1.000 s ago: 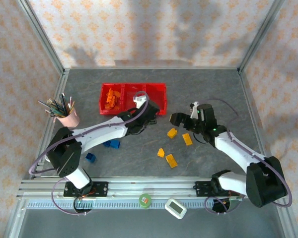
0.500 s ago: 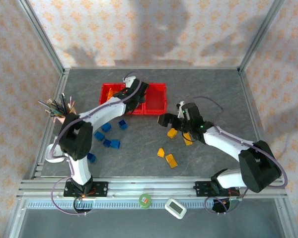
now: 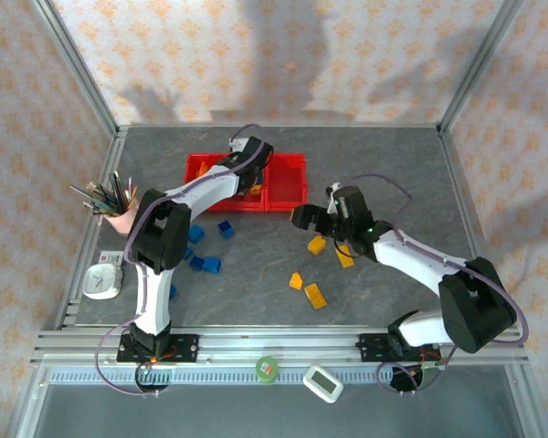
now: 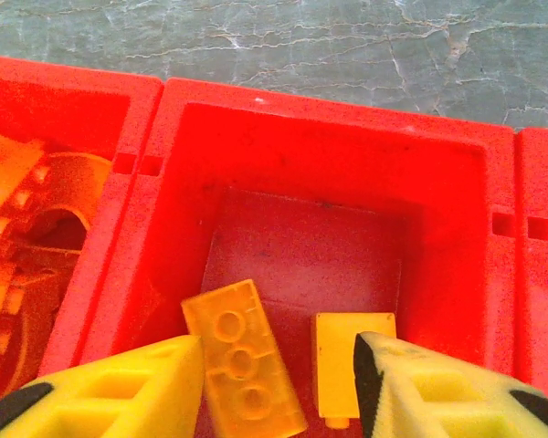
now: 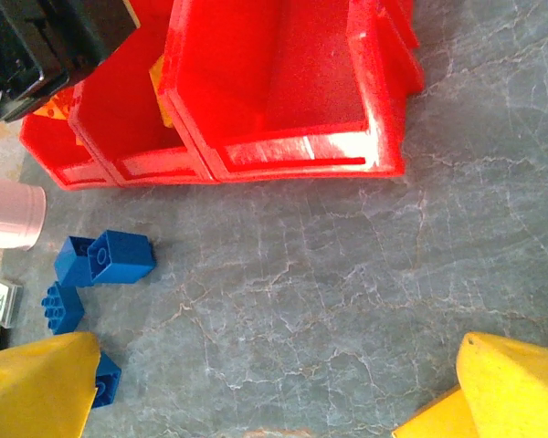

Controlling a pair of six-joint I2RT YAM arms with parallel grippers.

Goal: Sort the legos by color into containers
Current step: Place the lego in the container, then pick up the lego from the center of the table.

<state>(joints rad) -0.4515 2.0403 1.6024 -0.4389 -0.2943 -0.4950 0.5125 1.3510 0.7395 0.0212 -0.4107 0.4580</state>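
Overhead wide, wrists close, sharing red tray (image 3: 289, 185)

Containers (image 3: 288, 185): are sitting on the table (image 3: 393, 164).
Two legos (image 4: 245, 370): are lying in the containers' middle bin.
Cube legos (image 3: 210, 265): are lying before the containers' left end.
Wedge legos (image 3: 315, 295): are lying before the containers' right end.

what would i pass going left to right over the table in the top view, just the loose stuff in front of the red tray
pink pencil cup → blue legos → yellow legos
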